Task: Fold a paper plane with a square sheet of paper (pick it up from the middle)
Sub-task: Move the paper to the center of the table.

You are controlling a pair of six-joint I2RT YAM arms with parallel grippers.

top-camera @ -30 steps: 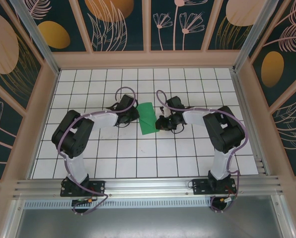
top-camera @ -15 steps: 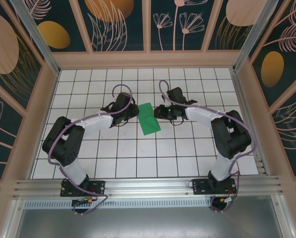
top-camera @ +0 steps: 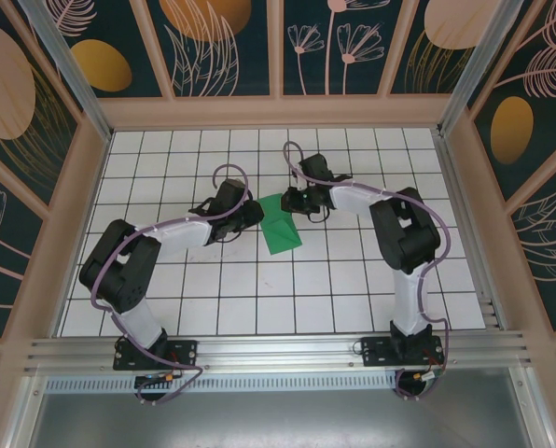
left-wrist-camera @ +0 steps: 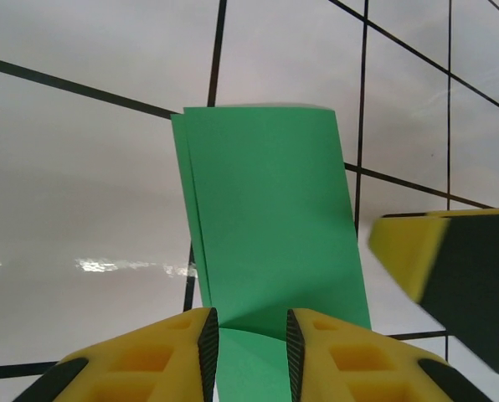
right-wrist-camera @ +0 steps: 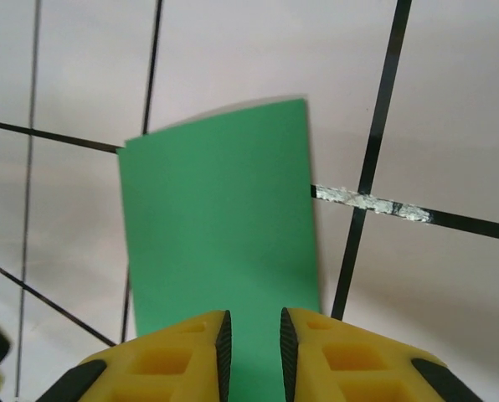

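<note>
Top view, table (top-camera: 166, 280): white tiles with black lines and walls all around.
Top view, green paper (top-camera: 280, 227): lies folded near the middle of the table, a bit closer to the far edge.
Top view, left gripper (top-camera: 257, 217): at the paper's left edge. Its tips are too small and dark to show the jaws.
Top view, right gripper (top-camera: 288, 201): at the paper's far right corner. Its jaws are hard to make out here too.
Left wrist view, green paper (left-wrist-camera: 266, 218): two layers show along its left edge. Its near end runs in between the yellow fingers (left-wrist-camera: 162, 352).
Left wrist view, left gripper (left-wrist-camera: 251, 322): the jaws stand a little apart, with green in the gap. I cannot tell if they touch the paper.
Left wrist view, other finger (left-wrist-camera: 450, 268): yellow and black, blurry, beside the paper's right edge, cut off by the picture's edge.
Right wrist view, green paper (right-wrist-camera: 220, 226): flat on the tiles. Its near end is hidden under the fingers (right-wrist-camera: 166, 356).
Right wrist view, right gripper (right-wrist-camera: 251, 322): the jaws have a thin gap, with green showing through. I cannot tell if they touch the paper.
Right wrist view, white scuff (right-wrist-camera: 367, 201): on a black line just right of the paper.
</note>
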